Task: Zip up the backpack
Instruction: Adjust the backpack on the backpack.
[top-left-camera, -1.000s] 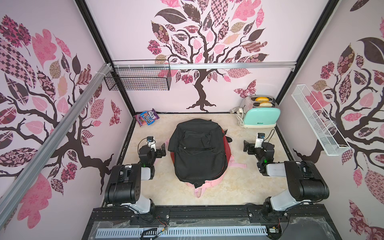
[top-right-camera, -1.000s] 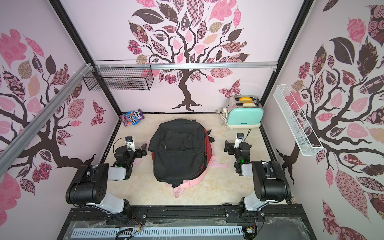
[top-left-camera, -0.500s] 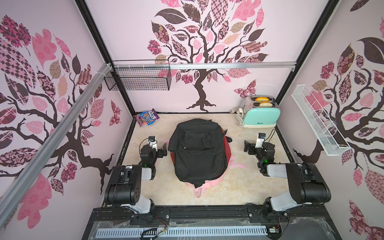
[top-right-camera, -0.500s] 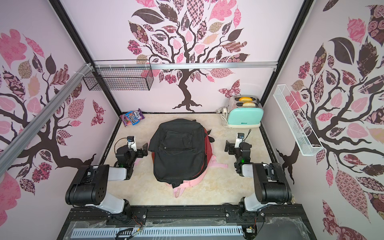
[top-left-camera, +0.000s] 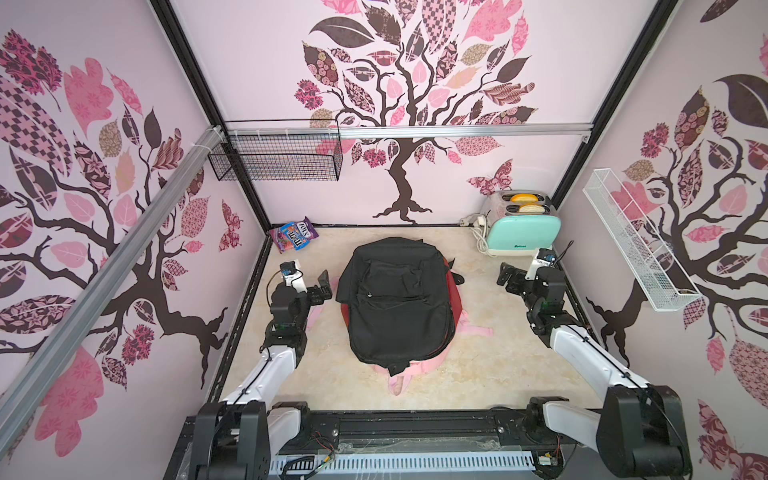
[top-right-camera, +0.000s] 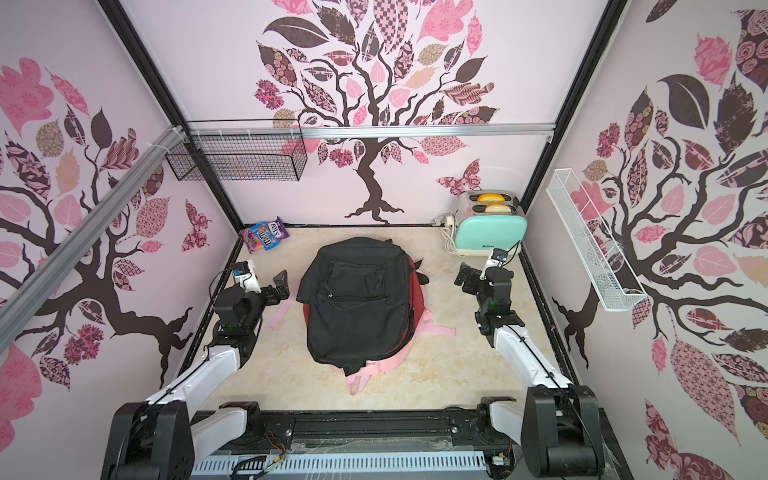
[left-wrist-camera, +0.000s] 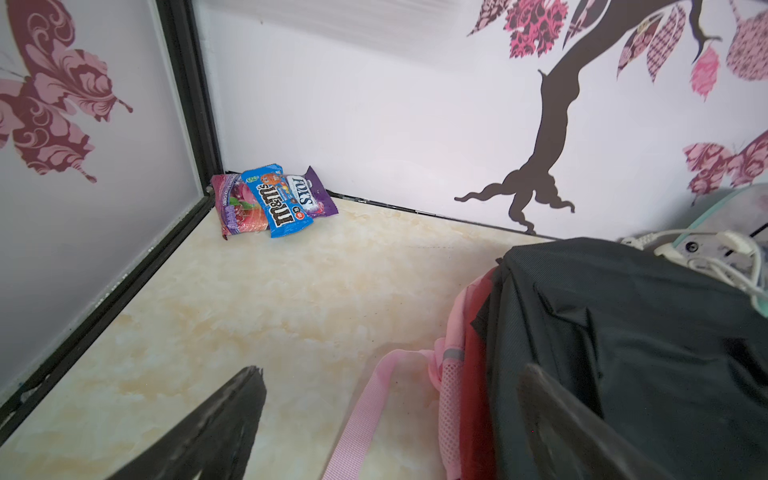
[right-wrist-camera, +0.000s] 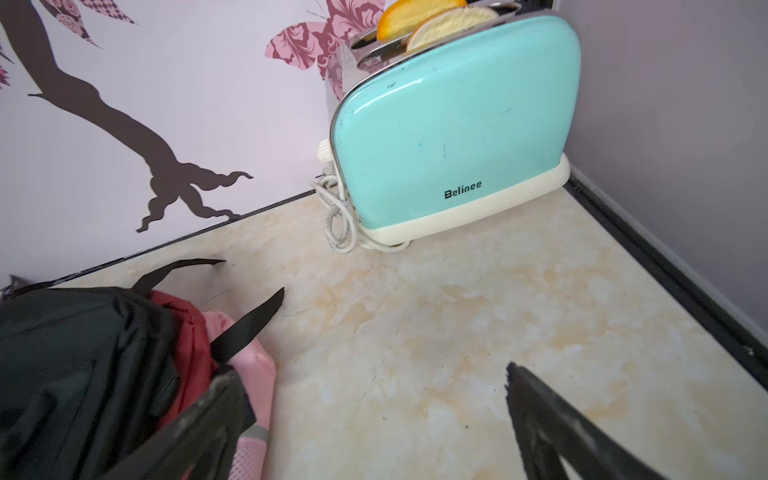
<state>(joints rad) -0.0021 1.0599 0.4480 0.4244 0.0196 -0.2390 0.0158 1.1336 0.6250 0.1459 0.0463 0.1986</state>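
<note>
Between left pincer (top-left-camera: 325, 286) and right pincer (top-left-camera: 505, 276): backpack (top-left-camera: 395, 307).

In both top views the backpack (top-left-camera: 397, 299) lies at the centre of the table (top-left-camera: 478, 374), on top of its own pink straps. The left gripper (top-left-camera: 323, 286) sits just left of it, the right gripper (top-left-camera: 509, 276) apart to its right. Above the right gripper in frame stands the toaster (top-left-camera: 523, 235); the snack packets (top-left-camera: 293, 240) lie in the far left corner, below the wire basket (top-left-camera: 276, 160) on the back wall
</note>
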